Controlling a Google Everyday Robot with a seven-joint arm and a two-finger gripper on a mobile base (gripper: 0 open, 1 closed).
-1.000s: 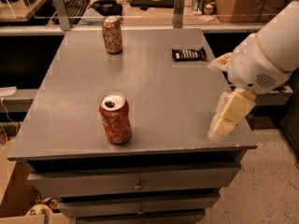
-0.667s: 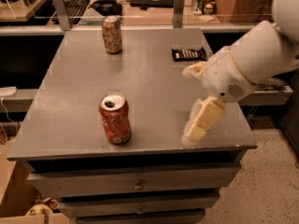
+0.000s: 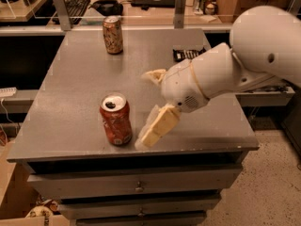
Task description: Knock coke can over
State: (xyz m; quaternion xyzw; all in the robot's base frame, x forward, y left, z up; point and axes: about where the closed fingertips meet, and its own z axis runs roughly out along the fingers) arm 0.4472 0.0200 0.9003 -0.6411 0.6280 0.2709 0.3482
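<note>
1. Camera view, looking down on a grey table (image 3: 70,88) with drawers below.
2. The coke can (image 3: 115,120) stands upright near the front edge, left of centre.
3. A white arm (image 3: 254,51) reaches in from the right.
4. Its gripper (image 3: 145,108) hangs low just right of the can, jaws spread wide, with the lower finger (image 3: 160,126) near the can, not touching.
5. A brown can (image 3: 113,34) stands at the back.
</note>
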